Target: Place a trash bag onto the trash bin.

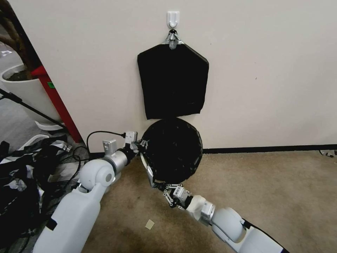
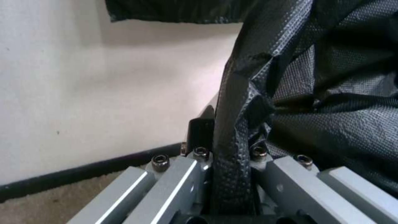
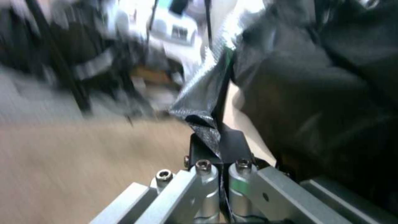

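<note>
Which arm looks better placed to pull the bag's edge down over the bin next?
Probably the right gripper: it pinches the trash bag at the near rim, where cream trash bin shows uncovered. The left gripper clamps the far-left edge.

1 trash bag, 1 trash bin, 2 tools.

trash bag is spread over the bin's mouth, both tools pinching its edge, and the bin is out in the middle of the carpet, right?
Not quite. The trash bin stands against the wall, directly below the hanging pack of bags, as the head view shows. The rest holds: the trash bag is spread over its mouth, with the left tool and right tool each pinching its edge.
</note>
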